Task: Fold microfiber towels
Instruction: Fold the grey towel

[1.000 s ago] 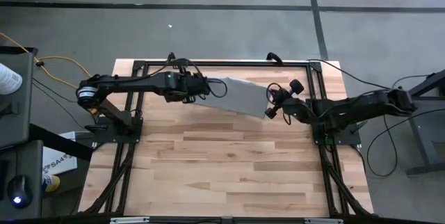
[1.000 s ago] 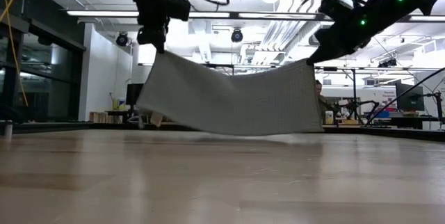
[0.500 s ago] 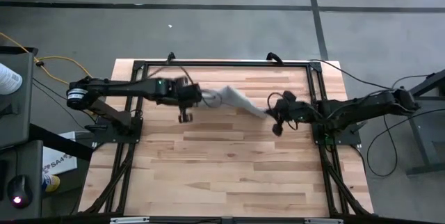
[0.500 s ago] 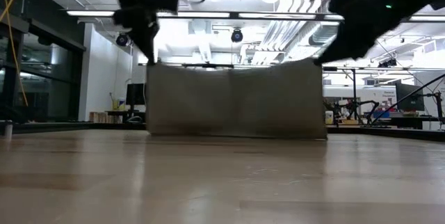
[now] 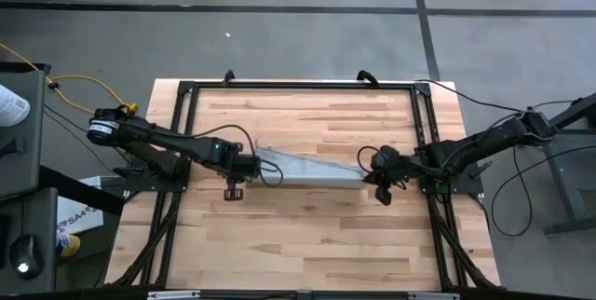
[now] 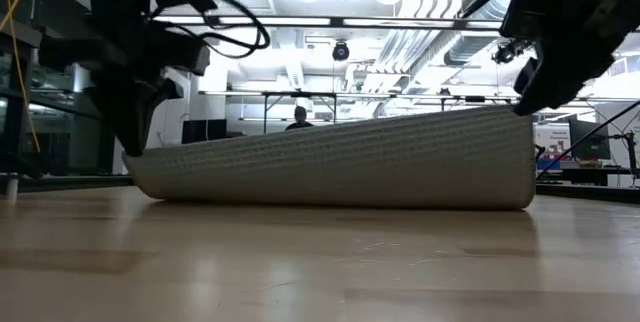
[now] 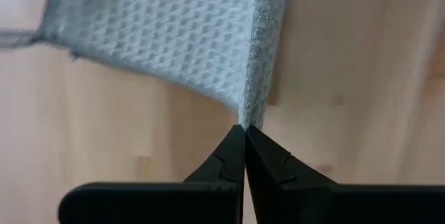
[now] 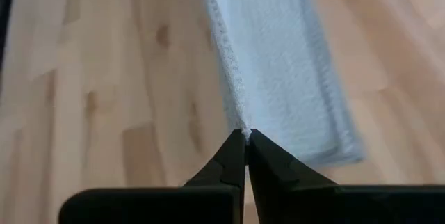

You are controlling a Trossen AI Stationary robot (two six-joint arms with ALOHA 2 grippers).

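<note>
The light grey-blue towel (image 5: 309,168) is stretched left to right between my two grippers at the table's middle. In the low view the towel (image 6: 340,167) curves over, with its lower part lying on the wood and its upper edge raised, higher at the right. My left gripper (image 5: 255,162) is shut on the towel's left end. My right gripper (image 5: 367,173) is shut on its right end. Both also show in the low view, the left gripper (image 6: 136,150) low and the right gripper (image 6: 524,110) higher. My left gripper pinches a corner of the towel (image 7: 249,116) between its two fingers, just at their free ends. The cloth spreads away from the fingers and its far part lies on the table. One layer or several, I cannot tell. My right gripper pinches a corner of the towel's edge (image 8: 240,125) between its two fingers, at their free ends. It slants down from the table's right side. The held edge is raised and drawn fairly straight toward the other gripper; the cloth below it lies on the table.
The wooden tabletop (image 5: 307,235) has bare room toward its near edge. A black frame (image 5: 428,114) runs around the work area, with cables at the sides. Beyond the table, the low view shows a room with desks and a person (image 6: 298,117) far off.
Both grippers have gone toward the table's near edge and down, staying shut on the towel. The towel, which hung as a curtain half a second ago, now curves over with its lower part on the table. My left gripper is lower than my right.
</note>
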